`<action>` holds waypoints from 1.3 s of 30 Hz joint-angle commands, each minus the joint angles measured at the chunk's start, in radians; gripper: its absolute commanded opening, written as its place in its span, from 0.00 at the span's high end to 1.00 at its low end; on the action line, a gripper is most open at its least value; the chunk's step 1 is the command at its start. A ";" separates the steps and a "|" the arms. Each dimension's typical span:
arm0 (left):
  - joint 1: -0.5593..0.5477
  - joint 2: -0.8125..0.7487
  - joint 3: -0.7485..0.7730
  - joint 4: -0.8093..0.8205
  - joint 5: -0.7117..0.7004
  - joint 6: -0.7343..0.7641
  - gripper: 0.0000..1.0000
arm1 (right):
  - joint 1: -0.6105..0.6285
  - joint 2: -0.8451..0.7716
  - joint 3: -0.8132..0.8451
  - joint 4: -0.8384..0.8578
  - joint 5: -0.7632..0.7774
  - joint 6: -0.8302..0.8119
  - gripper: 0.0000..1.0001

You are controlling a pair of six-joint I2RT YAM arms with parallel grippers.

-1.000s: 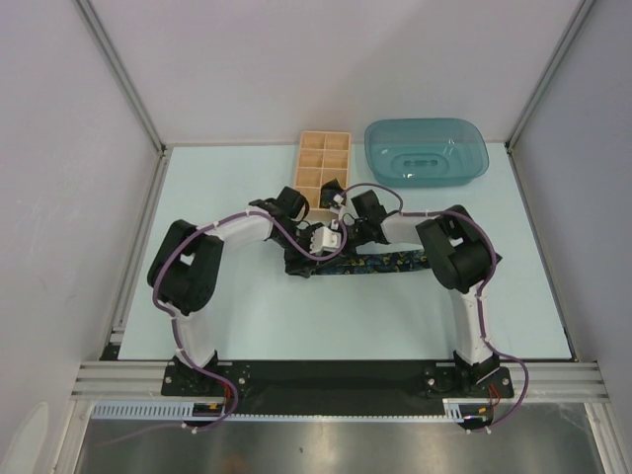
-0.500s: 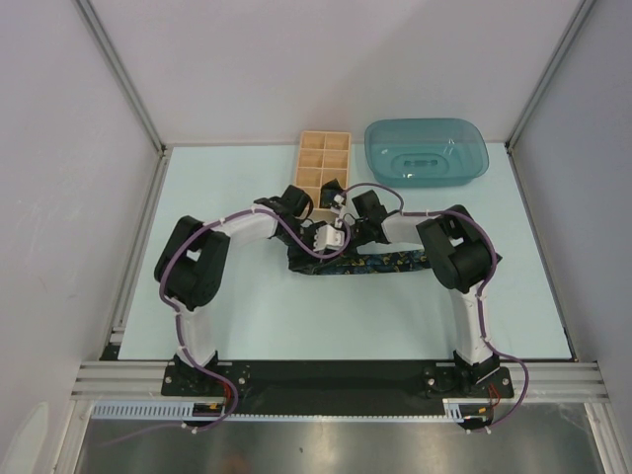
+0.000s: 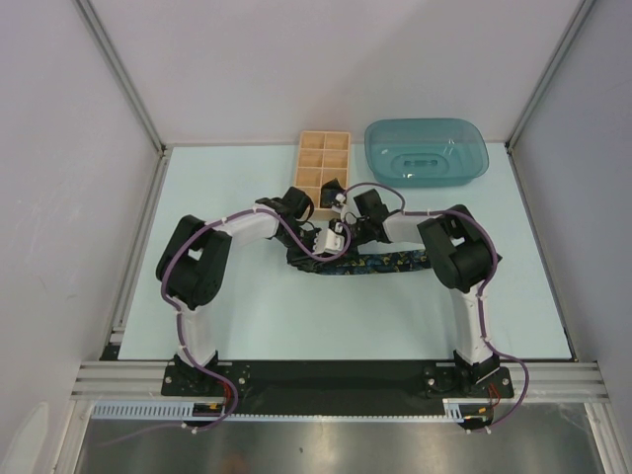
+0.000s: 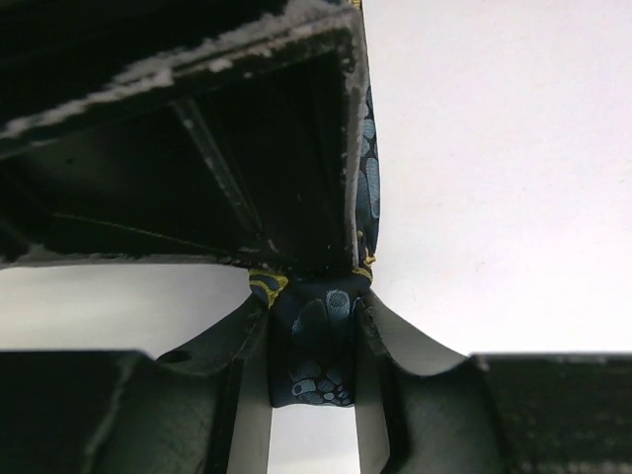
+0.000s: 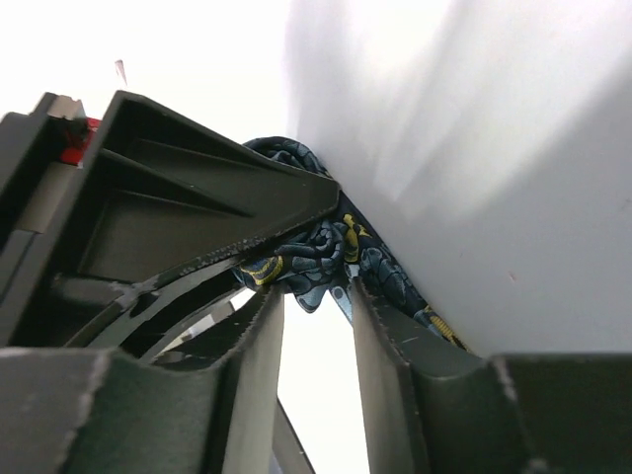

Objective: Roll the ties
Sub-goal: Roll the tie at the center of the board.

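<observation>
Observed: one dark navy speckled fabric necktie (image 3: pixel 387 263) lies left to right mid-way across the pale table (image 3: pixel 257 326), just near of the tan compartmented box (image 3: pixel 322 168). The left gripper (image 4: pixel 314 308) is clamped on its bunched fabric. The right gripper (image 5: pixel 314 292) has its jaws apart, with fabric at their tips.

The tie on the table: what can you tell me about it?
The tie is dark navy fabric with a blue and yellow speckled pattern. It lies on the table as a flat strip, bunched at one end. The left gripper pinches a fold of it; the right gripper, jaws apart, sits at the bunched fabric.
</observation>
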 commanded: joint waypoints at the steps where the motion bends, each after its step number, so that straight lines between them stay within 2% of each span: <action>1: -0.004 -0.006 -0.002 -0.051 -0.001 0.026 0.69 | -0.015 -0.056 0.000 0.046 -0.015 0.099 0.60; 7: -0.003 -0.004 -0.008 -0.054 -0.001 0.028 0.69 | -0.016 -0.059 -0.008 0.059 -0.018 0.116 0.60; 10: -0.003 -0.003 -0.007 -0.052 0.001 0.026 0.69 | -0.013 -0.040 -0.007 0.100 -0.015 0.123 0.66; 13: -0.004 -0.004 -0.007 -0.055 0.001 0.027 0.69 | -0.012 -0.034 -0.008 0.103 -0.004 0.116 0.80; 14: -0.003 -0.007 -0.008 -0.055 -0.001 0.026 0.68 | -0.013 -0.033 -0.016 0.102 0.002 0.113 0.93; 15: -0.001 -0.009 -0.010 -0.054 -0.001 0.021 0.65 | -0.015 -0.028 -0.019 0.099 0.014 0.100 0.98; 16: 0.002 -0.016 -0.011 -0.052 0.005 0.017 0.54 | -0.016 -0.025 -0.017 0.074 0.022 0.087 1.00; 18: 0.028 -0.030 -0.002 -0.051 0.021 -0.006 0.43 | -0.018 -0.011 -0.011 0.024 0.036 0.032 1.00; 19: 0.040 -0.038 0.001 -0.049 0.045 -0.014 0.34 | -0.018 -0.010 -0.007 -0.017 0.045 0.013 1.00; 22: 0.112 -0.079 0.001 -0.055 0.112 -0.022 0.26 | -0.015 0.000 0.009 -0.070 0.085 -0.036 1.00; 28: 0.125 -0.125 -0.028 -0.031 0.152 -0.023 0.23 | -0.006 0.029 0.049 -0.147 0.143 -0.088 1.00; 39: 0.083 -0.067 -0.011 0.006 0.171 -0.049 0.22 | -0.001 0.046 0.061 -0.194 0.183 -0.119 1.00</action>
